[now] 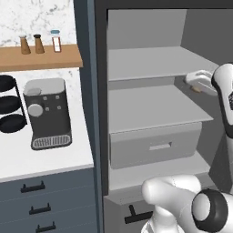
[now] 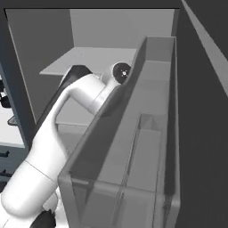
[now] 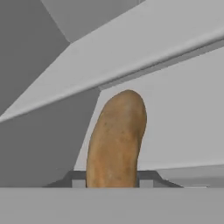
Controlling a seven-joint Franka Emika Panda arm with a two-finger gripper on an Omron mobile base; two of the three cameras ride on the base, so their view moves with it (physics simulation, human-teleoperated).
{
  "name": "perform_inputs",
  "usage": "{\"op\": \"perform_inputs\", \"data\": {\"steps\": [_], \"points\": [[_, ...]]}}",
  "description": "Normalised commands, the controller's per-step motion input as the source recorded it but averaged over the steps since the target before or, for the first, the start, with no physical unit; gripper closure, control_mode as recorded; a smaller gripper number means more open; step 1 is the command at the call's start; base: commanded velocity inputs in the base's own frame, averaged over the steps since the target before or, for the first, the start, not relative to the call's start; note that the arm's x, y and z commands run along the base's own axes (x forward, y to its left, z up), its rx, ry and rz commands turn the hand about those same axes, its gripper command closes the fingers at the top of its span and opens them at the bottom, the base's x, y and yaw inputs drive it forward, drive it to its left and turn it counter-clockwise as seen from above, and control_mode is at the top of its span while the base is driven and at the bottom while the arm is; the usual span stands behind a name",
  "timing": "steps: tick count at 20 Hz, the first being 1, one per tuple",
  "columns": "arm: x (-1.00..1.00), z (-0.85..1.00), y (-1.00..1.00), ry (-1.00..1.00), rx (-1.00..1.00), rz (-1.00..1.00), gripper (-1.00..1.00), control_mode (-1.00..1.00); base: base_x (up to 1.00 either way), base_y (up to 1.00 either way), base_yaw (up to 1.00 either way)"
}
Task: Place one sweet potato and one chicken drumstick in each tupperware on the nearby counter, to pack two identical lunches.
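While the jaws were pinching the sweet potato [image 3: 116,140] at its lower end, low in the centre of the hand view inside the open fridge, I judged it could catch a shelf [image 1: 157,109] edge and slip free on withdrawal.

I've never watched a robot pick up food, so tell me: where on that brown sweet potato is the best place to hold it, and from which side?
Best around its thick middle, pinched across the narrow width from the two long sides. The sweet potato is a smooth oblong with tapered ends, so the ends would likely slip. In the hand view the jaws look already shut on its lower part, one fingertip on each side, with the rounded tip pointing away.
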Motion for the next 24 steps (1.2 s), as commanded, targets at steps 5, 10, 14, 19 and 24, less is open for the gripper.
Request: {"op": "perform_inputs", "data": {"steps": [5, 10, 14, 19, 24], "points": [[-0.98, -1.00, 0.75, 0.22, -0.29, 0.35, 1.00, -1.00, 0.00, 0.00, 0.00], [-0.72, -0.80, 0.75, 0.21, -0.25, 0.32, 1.00, 1.00, -0.20, 0.20, 0.10], [0.00, 0.00, 0.00, 0.00, 0.00, 0.00, 1.00, 1.00, -1.00, 0.97, 0.57], [0.00, 0.00, 0.00, 0.00, 0.00, 0.00, 1.00, 1.00, -0.80, 1.00, 0.47], [0.00, 0.00, 0.00, 0.00, 0.00, 0.00, 1.00, 1.00, 0.32, 1.00, 0.14]]}}
